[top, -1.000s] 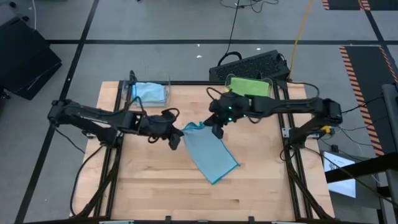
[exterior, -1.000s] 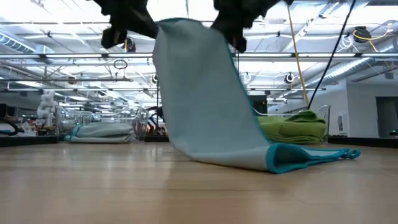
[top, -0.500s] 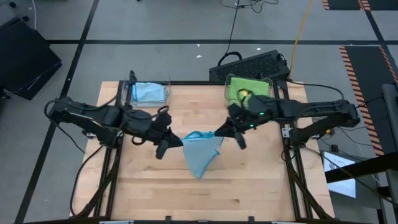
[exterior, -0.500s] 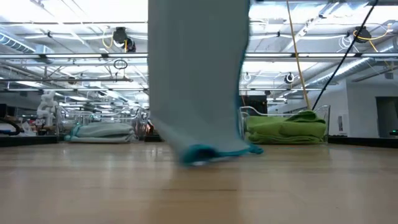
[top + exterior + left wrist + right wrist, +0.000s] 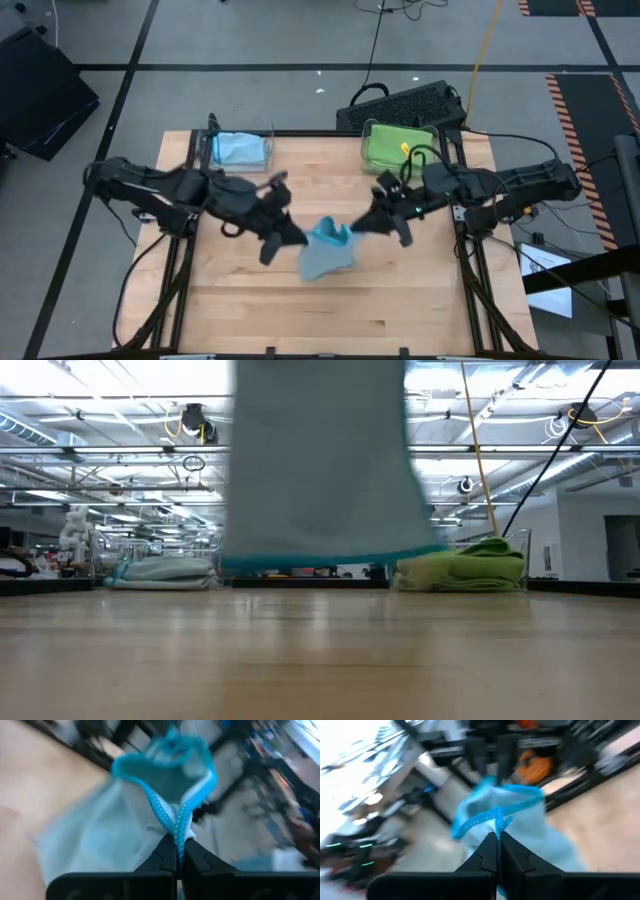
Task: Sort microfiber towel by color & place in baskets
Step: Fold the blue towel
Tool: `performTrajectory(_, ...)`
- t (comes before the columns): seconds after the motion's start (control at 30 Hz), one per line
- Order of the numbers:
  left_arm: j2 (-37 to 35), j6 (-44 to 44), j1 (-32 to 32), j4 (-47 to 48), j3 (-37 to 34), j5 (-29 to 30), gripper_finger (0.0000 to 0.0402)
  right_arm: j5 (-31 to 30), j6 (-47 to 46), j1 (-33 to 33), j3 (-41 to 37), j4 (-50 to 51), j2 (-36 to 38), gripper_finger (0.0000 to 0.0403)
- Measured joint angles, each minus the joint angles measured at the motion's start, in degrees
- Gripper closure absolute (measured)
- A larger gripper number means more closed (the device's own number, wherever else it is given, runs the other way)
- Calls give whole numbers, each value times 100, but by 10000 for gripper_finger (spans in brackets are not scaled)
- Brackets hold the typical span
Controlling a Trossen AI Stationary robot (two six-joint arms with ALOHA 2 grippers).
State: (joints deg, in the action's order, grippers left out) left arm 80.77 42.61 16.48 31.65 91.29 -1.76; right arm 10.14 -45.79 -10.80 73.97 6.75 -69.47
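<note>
A light blue microfiber towel [image 5: 325, 250] with a brighter blue hem hangs above the middle of the table between my two grippers. My left gripper [image 5: 298, 238] is shut on its upper left corner and my right gripper [image 5: 360, 225] on its upper right corner. In the low view the towel [image 5: 320, 470] hangs like a curtain, its lower hem [image 5: 320, 563] clear of the tabletop; the grippers are above that picture. One basket [image 5: 241, 150] at the far left holds blue towels, and the other basket [image 5: 400, 140] at the far right holds green ones. My left gripper pinches the towel's stitched blue hem [image 5: 173, 827] at a corner between its two shut fingers. The cloth bunches there and hangs below, lifted clear of the table. My right gripper pinches the stitched hem [image 5: 495, 820] at the other upper corner between its shut fingers. The towel hangs below the fingers, slack between the two holds.
Bare wood lies on the near half of the table [image 5: 320, 320]. Black frame rails [image 5: 470, 260] run along both sides. A dark keyboard-like object [image 5: 405, 103] lies beyond the far edge, behind the green basket. The green towels [image 5: 465, 565] show low at the right.
Both grippers have risen and come a little toward the table's near edge, tipping up closer to level. The towel, which trailed with its lower end on the table, has been lifted clear and now hangs free, spread wider.
</note>
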Motion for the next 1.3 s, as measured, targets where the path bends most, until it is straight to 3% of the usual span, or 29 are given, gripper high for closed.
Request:
performTrajectory(0.2, 313, 707, 465, -588, 11, -984, 400, 699, -1139, -671, 0, -121, 185, 403)
performTrajectory(0.33, 346, 755, 559, -988, 8, -984, 400, 745, -1631, -848, 0, -197, 205, 403)
performTrajectory(0.47, 322, 524, 449, -860, 13, -641, 400, 719, -1422, -751, 0, -40, 108, 403)
performTrajectory(0.73, 318, 28, -64, 684, 11, 461, 398, -24, -288, 9, 0, 1194, -196, 403)
performTrajectory(0.9, 318, -373, -583, 1692, -40, 1068, 397, -787, 451, 580, -188, 1977, -335, 403)
performTrajectory(1.3, 326, -1586, -1917, 1300, -1253, 1124, 395, -831, 782, 2023, -2134, -248, -339, 403)
